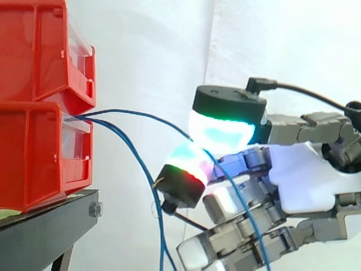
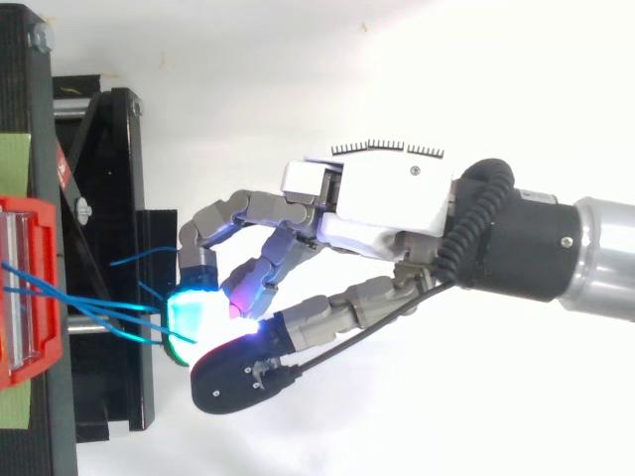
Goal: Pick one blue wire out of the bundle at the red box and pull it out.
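- Pinching one blue wire (image 1: 148,115) between two glowing fingertips (image 1: 223,132), the hand (image 1: 307,175) appears closed on it.
- It leads from the lower red bin (image 1: 34,158).
- Keep the pinch firm and pull straight away, leaving the neighbouring wire (image 1: 162,237) behind.

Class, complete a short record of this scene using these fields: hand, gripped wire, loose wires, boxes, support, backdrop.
Hand: robot hand, glowing fingertip pads pinched on one wire
Gripped wire: thin blue wire, running from the lower red plastic box to the pads
Loose wires: other blue wires drooping from the same box
Boxes: upper red plastic box stacked on the lower one
Support: black stand
Backdrop: white curtain
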